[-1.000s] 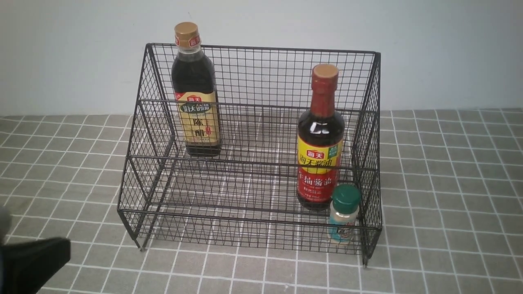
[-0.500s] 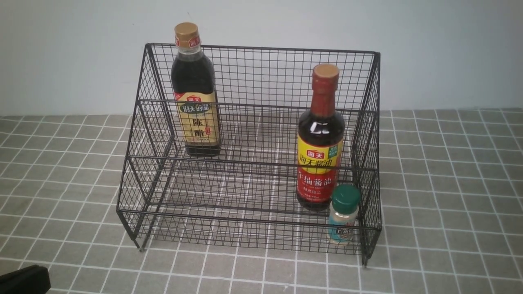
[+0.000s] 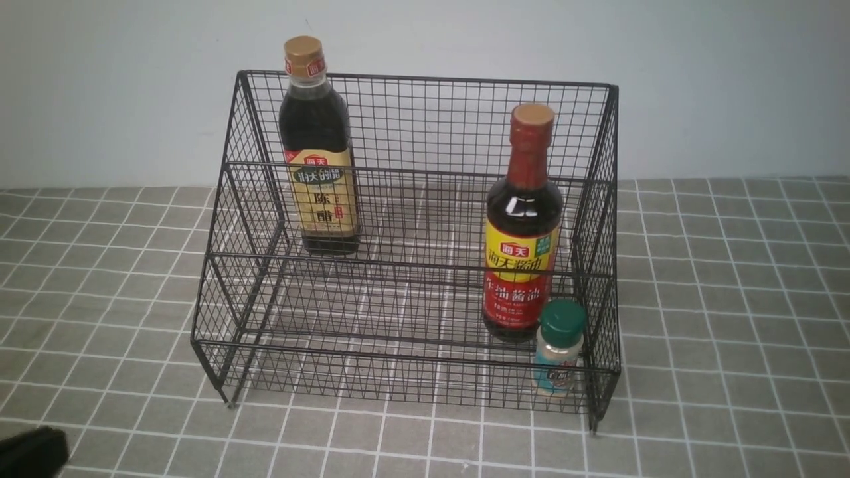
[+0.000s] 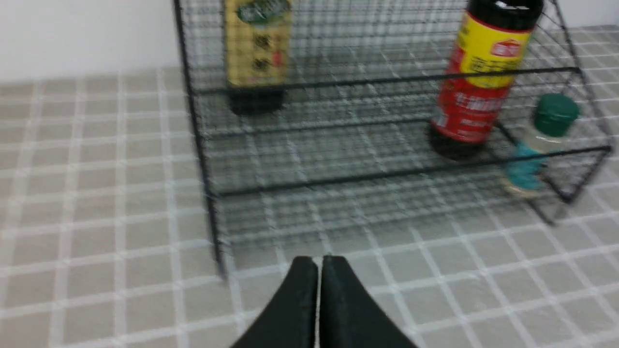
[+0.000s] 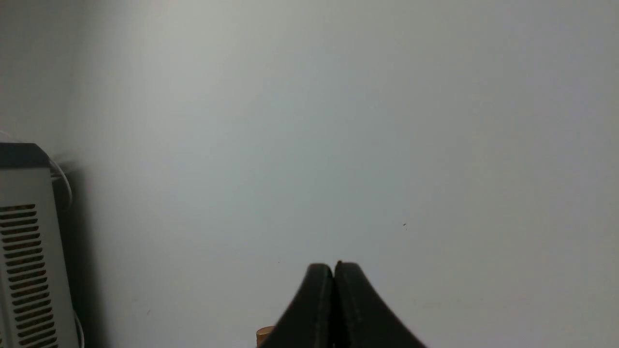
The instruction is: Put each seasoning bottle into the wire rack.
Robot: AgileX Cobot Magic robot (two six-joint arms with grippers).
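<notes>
The black wire rack stands in the middle of the tiled table. The gold-capped dark bottle stands upright on its upper tier at the left. The red-necked bottle stands on the middle tier at the right. The green-capped shaker stands on the lowest tier beside it. All three also show in the left wrist view: gold-capped bottle, red-necked bottle, shaker. My left gripper is shut and empty, well above the table in front of the rack's left corner. My right gripper is shut and empty, facing the wall.
The table has a grey tiled cloth with a white wall behind. The left arm shows as a dark shape at the front left corner. A grey vented box stands by the wall in the right wrist view.
My left arm has drawn back and down toward the front left corner of the front view. The bottles and rack have stayed put.
</notes>
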